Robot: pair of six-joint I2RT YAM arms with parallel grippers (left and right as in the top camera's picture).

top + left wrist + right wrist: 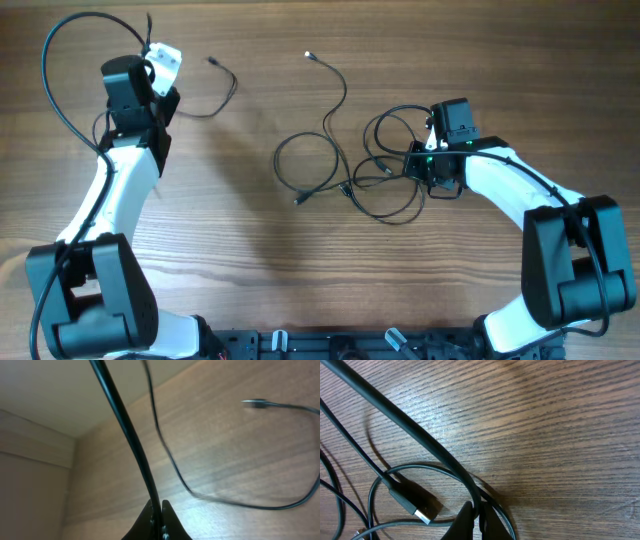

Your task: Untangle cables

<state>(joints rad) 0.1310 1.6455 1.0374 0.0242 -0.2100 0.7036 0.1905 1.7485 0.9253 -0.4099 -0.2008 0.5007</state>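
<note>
Cables (pixel 345 185) lie knotted at mid-table towards the right. One cable (pixel 228 95) lies apart at far left, running to my left gripper (pixel 168 100). My right gripper (pixel 418 160) sits at the knot's right edge.

Left wrist: my left gripper (pixel 161 519) is closed, with a black cable (pixel 130 435) pinched between the tips. A plug (pixel 255 404) rests on the table (pixel 240 460).

Right wrist: my right gripper (pixel 476 519) is closed on a cable (pixel 405 425). A metal-tipped plug (pixel 422 510) lies just beside it, inside a loop.

Procedure, as I judge it: anchor with the right. Draw the left cable away slowly. Stop if a loop tightens around a plug.

No brand, label or writing is readable in any view.
</note>
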